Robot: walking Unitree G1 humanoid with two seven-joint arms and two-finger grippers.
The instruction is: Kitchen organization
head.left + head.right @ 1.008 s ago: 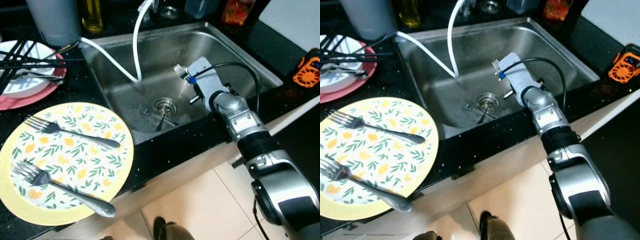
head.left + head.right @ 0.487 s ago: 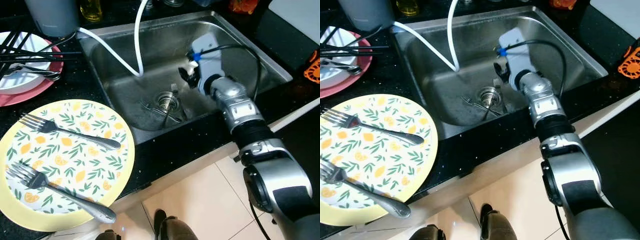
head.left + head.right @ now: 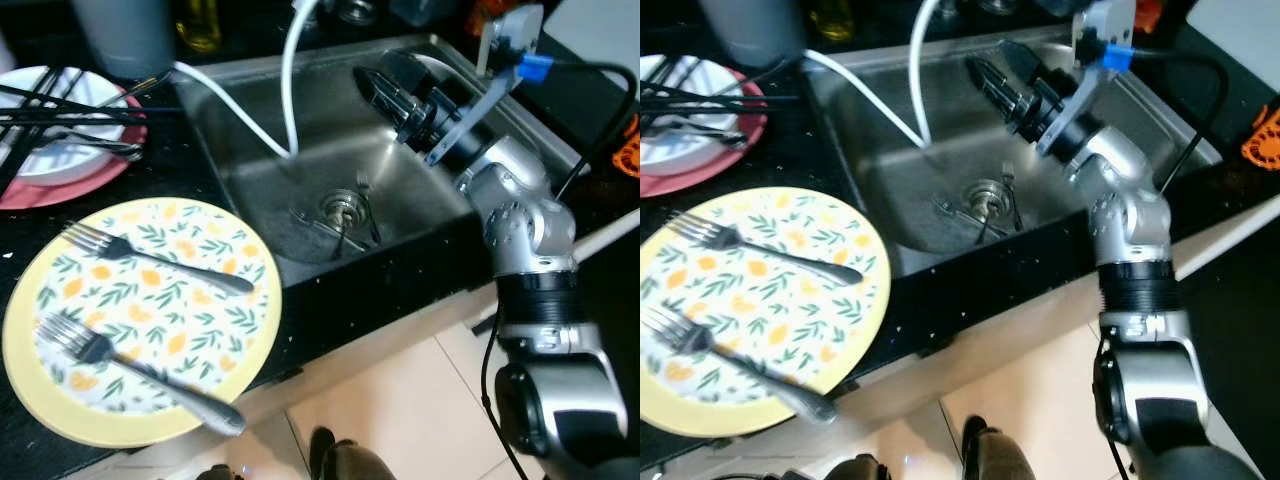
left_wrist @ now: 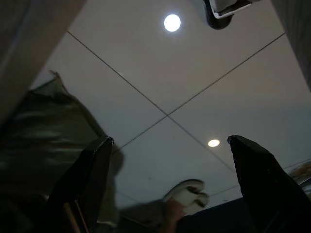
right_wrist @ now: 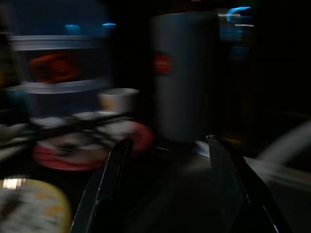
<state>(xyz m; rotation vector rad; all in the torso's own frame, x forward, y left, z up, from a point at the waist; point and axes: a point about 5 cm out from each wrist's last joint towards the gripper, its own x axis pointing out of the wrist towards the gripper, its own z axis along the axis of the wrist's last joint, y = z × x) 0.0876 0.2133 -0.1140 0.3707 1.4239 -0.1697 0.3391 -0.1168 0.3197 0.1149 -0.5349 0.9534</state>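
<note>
Hovering over the sink (image 3: 250, 110), the right gripper (image 3: 372, 88) has fingers apart, holding nothing. Cutlery (image 3: 340, 212) lies by the drain, at gripper's 7 o'clock. Two forks (image 3: 150, 262) rest on the yellow plate (image 3: 20, 345), far L. L gripper (image 4: 167, 182): spread too, empty.

Silver segmented right arm (image 3: 525, 225), black band, black cable, blue connector (image 3: 534, 67); long black fingers (image 5: 104, 194).
</note>
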